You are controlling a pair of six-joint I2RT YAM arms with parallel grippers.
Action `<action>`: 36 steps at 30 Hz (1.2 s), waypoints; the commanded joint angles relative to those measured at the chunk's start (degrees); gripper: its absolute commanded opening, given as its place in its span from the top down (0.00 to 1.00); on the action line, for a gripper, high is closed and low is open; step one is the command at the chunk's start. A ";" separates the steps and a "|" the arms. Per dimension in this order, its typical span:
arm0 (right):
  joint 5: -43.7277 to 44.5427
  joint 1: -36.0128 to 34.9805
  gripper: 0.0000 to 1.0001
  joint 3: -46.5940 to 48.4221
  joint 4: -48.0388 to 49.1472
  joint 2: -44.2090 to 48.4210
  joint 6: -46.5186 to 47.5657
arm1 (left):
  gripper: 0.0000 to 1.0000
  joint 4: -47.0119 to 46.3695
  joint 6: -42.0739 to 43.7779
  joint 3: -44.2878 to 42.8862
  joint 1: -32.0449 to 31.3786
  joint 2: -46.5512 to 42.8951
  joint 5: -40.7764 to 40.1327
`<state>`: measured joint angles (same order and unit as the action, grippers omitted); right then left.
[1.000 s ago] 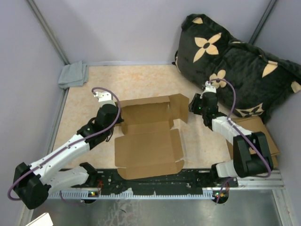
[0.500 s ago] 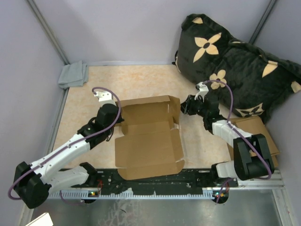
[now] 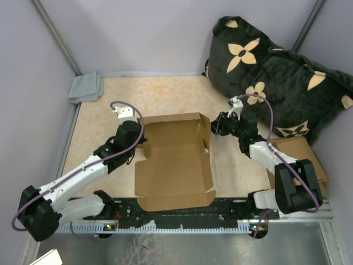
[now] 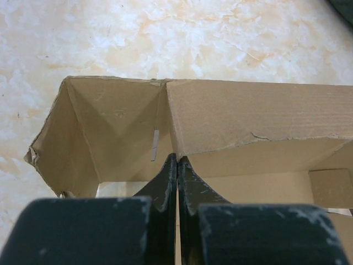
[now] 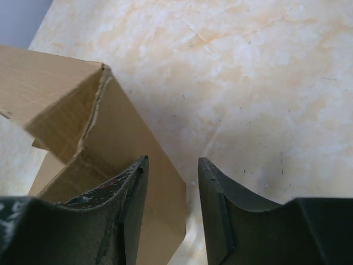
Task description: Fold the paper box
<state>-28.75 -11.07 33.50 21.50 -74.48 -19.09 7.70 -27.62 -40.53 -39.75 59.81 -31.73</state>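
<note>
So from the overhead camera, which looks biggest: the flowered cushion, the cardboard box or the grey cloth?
1. flowered cushion
2. paper box
3. grey cloth, clearly smallest
The cushion may sit nearer the camera, so first place is unsure.

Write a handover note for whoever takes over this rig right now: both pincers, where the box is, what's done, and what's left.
Left pincer: shut, tips pinching the flap along the top of the box's raised rear wall near its left corner.
Right pincer: open, holding nothing, one finger just beside the box's raised right end flap.
Paper box: in the middle of the table, between the two arms.
Done: the rear wall and its two far corner flaps stand up.
Left: the wide near panel and its flaps lie flat, so the sides, front and closure are still to fold.
</note>
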 commanded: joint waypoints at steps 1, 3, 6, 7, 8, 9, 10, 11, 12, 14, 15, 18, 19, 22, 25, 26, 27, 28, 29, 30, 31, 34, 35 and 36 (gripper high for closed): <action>0.59 0.23 0.58 4.10 1.59 -3.70 0.30 | 1.00 -1.14 -0.39 -0.17 0.02 1.27 0.30; 1.25 0.19 0.58 5.42 1.41 -5.59 0.65 | 1.00 -2.04 0.01 -0.32 0.02 2.17 -0.41; 2.01 0.20 0.58 7.12 1.59 -7.94 0.77 | 1.00 -2.60 0.41 -1.19 0.06 3.67 -1.11; 2.02 0.21 0.58 7.56 1.76 -8.63 0.85 | 1.00 -2.62 0.56 -1.72 0.10 4.25 -1.48; 2.11 0.17 0.58 8.01 1.77 -9.23 0.96 | 1.00 -2.61 0.73 -2.13 0.11 4.79 -1.65; 2.12 0.19 0.58 8.65 1.69 -9.81 1.15 | 1.00 -2.65 0.95 -2.60 0.11 5.30 -2.01; 2.04 0.17 0.58 9.09 1.41 -10.29 1.36 | 1.00 -2.63 1.18 -3.08 0.11 5.72 -2.41; 1.84 0.17 0.58 9.39 1.28 -10.60 1.56 | 1.00 -2.63 1.49 -3.49 0.11 6.16 -2.82; 1.54 0.19 0.58 9.58 1.31 -10.80 1.67 | 1.00 -2.73 1.74 -3.97 0.11 6.44 -3.28; 0.71 0.18 0.58 9.72 1.44 -10.95 1.65 | 1.00 -2.70 2.19 -4.74 0.11 7.07 -4.06; 0.15 0.24 0.58 9.74 1.36 -10.79 1.62 | 1.00 -2.75 2.34 -5.07 0.11 7.23 -4.25; -1.81 0.20 0.57 9.50 1.17 -10.02 1.54 | 1.00 -2.72 2.46 -5.63 0.18 7.51 -4.13; -2.64 0.21 0.57 9.36 0.91 -9.60 1.54 | 1.00 -2.74 2.42 -5.61 0.14 7.38 -3.99; -5.24 0.18 0.56 8.34 0.42 -7.70 1.32 | 1.00 -2.63 2.22 -5.28 0.13 6.43 -3.57; -6.83 0.13 0.53 6.18 0.58 -4.81 0.70 | 1.00 -2.61 2.02 -4.27 0.11 4.71 -2.89; -7.02 0.21 0.52 5.31 0.57 -3.85 0.54 | 1.00 -2.72 1.85 -3.82 0.11 4.10 -2.50; -7.02 0.21 0.51 4.34 0.56 -2.71 0.33 | 1.00 -2.87 1.84 -3.19 0.11 3.41 -1.79; -6.63 0.15 0.50 3.39 0.63 -1.47 0.11 | 1.00 -3.18 2.13 -2.57 0.11 2.55 -0.98; -5.90 0.10 0.50 2.27 0.65 -0.21 -0.12 | 1.00 -3.67 2.50 -1.80 0.11 1.86 -0.16; -4.98 0.13 0.49 1.25 0.63 1.07 -0.34 | 1.00 -4.05 2.55 -0.89 0.11 1.16 0.88; -4.05 0.16 0.49 0.35 0.53 2.22 -0.52 | 1.00 -4.42 2.07 0.07 0.11 0.51 1.50; -2.82 0.09 0.49 -1.78 0.26 4.77 -1.04 | 1.00 -6.91 1.34 4.14 0.11 -1.49 3.12; -2.87 0.14 0.49 -2.33 0.22 5.38 -1.23 | 1.00 -7.59 0.82 5.51 0.11 -2.10 3.54; -2.89 0.09 0.49 -3.01 0.15 5.76 -1.41 | 1.00 -8.11 0.39 6.69 0.11 -2.61 3.92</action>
<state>-32.18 -11.07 31.97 20.12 -71.83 -19.44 2.83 -25.96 -38.13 -39.72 59.22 -31.00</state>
